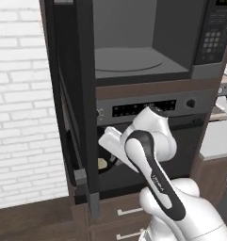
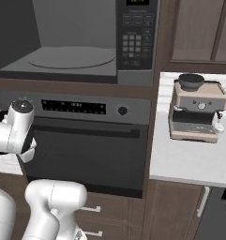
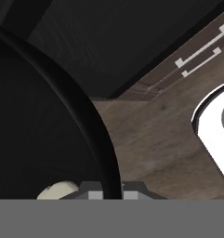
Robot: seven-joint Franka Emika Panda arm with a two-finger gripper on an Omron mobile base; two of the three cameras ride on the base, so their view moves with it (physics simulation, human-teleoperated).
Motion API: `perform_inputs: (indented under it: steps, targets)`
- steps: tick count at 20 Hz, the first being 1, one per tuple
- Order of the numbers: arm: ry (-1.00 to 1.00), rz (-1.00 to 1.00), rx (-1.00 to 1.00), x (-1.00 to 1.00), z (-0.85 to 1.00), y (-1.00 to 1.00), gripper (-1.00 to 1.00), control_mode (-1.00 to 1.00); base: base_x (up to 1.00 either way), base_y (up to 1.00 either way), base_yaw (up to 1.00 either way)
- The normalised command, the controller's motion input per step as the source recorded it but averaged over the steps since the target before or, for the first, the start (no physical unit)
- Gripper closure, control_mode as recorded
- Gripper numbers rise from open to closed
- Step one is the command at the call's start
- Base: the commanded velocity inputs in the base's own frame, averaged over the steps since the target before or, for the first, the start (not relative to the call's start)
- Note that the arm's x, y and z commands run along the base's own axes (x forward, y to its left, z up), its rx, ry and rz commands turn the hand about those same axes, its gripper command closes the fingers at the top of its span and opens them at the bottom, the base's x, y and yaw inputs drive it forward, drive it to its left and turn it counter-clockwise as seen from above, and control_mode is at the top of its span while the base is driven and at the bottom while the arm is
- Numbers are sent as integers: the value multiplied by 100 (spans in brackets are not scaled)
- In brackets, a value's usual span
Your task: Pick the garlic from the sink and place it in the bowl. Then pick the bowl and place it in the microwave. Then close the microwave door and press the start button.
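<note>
A tall dark wood cabinet column holds the built-in black microwave (image 1: pixel 148 42) with its grey cavity and round turntable exposed; below it sits a dark knobbed oven (image 2: pixel 86 145), and to the right a pale counter carries a beige espresso machine (image 2: pixel 199 112). The microwave door (image 1: pixel 72 103) — a dark-framed panel — stands swung wide open at the left of the left base view, beside a white brick wall (image 1: pixel 20 103). The gripper (image 3: pixel 112 193) pinches the rim of the wide glossy black bowl (image 3: pixel 34 130), one dark tip on each side of it. The bowl hangs in front of the oven, below the cavity — the small pale yellowish garlic (image 3: pixel 57 190) lies inside it.
</note>
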Motion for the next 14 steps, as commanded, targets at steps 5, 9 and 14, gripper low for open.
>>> perform_inputs:
  steps: [5,9,14]
  targets:
    - [0,0,0,0,0,0,100,100,15,1,0]
    - [0,0,0,0,0,0,100,100,26,0,0]
    - [0,0,0,0,0,0,100,100,24,0,0]
